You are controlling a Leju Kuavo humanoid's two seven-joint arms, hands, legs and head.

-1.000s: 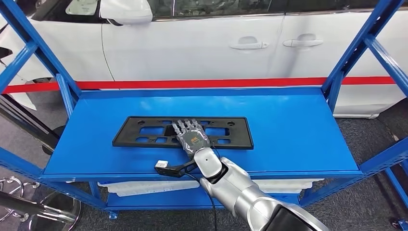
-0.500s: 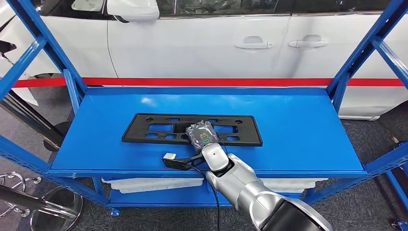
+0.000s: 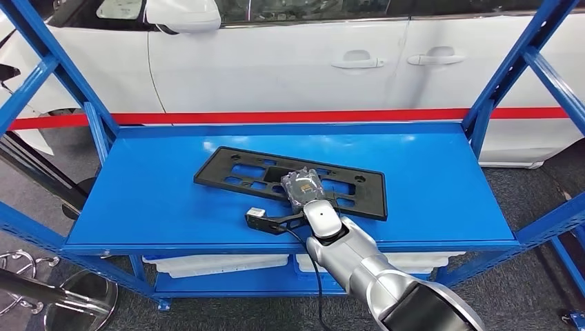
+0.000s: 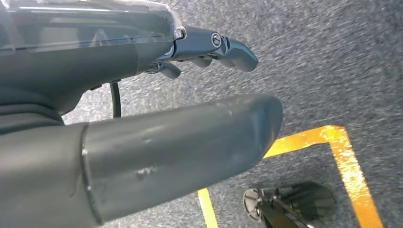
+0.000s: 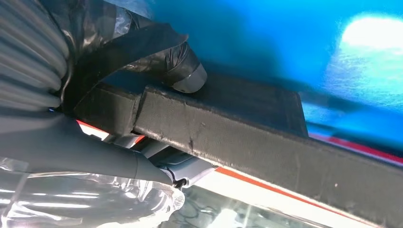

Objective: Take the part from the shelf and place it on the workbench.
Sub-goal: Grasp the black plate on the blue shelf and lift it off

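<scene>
Right robot hand (image 3: 304, 187) clamped the near long edge of the part (image 3: 241, 171), mid-length; long axis ran across the shelf (image 3: 441, 179), skewed.

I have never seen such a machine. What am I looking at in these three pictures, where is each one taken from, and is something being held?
This is a humanoid robot with two silver arms that end in hands. The head view looks down from high on its body at a blue metal shelf standing before a white car. On the shelf lies a flat black plastic part, a frame with cut-outs. The right hand grips its near edge, and the part sits tilted. The right wrist view is taken close behind that hand: its fingers wrap the part's edge. The left wrist view shows the left hand, holding nothing, above a grey floor with a yellow line.
</scene>
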